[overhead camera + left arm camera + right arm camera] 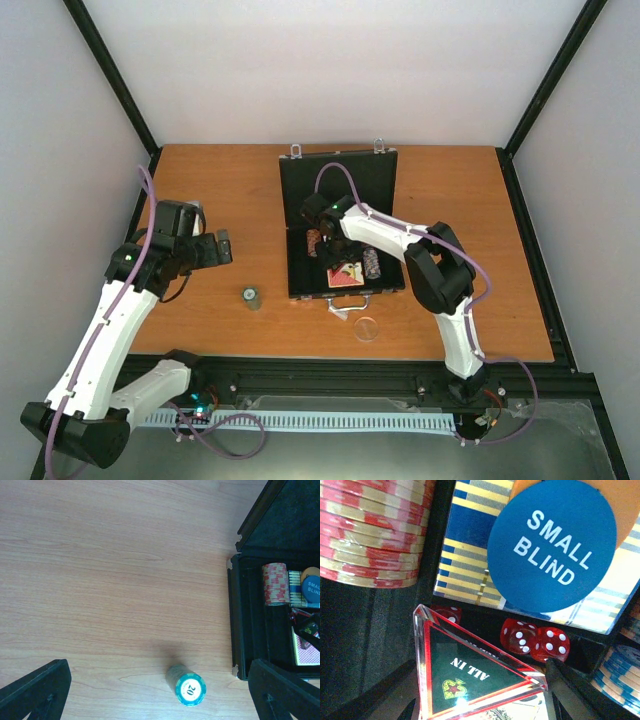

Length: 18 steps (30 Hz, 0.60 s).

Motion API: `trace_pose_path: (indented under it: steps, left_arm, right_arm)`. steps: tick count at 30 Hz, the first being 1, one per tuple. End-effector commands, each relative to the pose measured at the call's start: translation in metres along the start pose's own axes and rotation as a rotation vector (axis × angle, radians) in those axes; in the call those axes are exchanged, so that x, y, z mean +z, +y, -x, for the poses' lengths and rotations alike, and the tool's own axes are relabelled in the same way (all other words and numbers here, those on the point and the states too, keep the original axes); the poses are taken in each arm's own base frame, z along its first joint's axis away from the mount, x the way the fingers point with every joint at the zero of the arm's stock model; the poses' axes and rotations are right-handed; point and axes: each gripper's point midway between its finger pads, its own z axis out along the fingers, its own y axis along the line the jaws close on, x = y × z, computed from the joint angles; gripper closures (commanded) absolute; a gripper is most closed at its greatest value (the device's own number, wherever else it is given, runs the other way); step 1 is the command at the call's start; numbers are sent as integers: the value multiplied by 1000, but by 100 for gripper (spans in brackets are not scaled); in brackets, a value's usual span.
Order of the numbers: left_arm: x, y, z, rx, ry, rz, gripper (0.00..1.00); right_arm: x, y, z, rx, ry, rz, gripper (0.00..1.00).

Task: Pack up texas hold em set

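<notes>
The black briefcase point(338, 180) lies open mid-table, lid flat to the far side. My right gripper point(333, 258) is inside it, shut on a clear triangular "ALL IN" plaque point(470, 675), held tilted over a red-backed card deck point(347, 273). Around it lie red dice point(535, 637), a blue "SMALL BLIND" button point(552, 545) on a blue-and-yellow deck point(465, 555), a red chip stack point(370, 530) and a blue chip stack point(620, 680). A green "20" chip stack point(189, 687) stands on the table left of the case point(240, 630). My left gripper point(160, 685) is open above it.
A clear round disc point(367, 328) lies on the table in front of the case, by the silver handle point(345, 308). A dark chip stack point(372, 263) sits in the case's right side. White walls and black frame posts surround the wooden table point(220, 180).
</notes>
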Motion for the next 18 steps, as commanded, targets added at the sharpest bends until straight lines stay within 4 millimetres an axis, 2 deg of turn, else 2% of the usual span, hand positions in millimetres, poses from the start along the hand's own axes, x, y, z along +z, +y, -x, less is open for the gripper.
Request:
trace_pose_path:
  steps: [1,9,18]
  left_arm:
    - [-2,-2,7,1,-28,-8,0]
    - [-2,-3,5,11,-21,-17,0]
    - [-3,0,2,22,-22,-10,0]
  right_arm:
    - [4,-2,2,98,-5,3,56]
    - [4,5,4,191,-9,42,53]
    - [4,-1,4,212,-14,12,44]
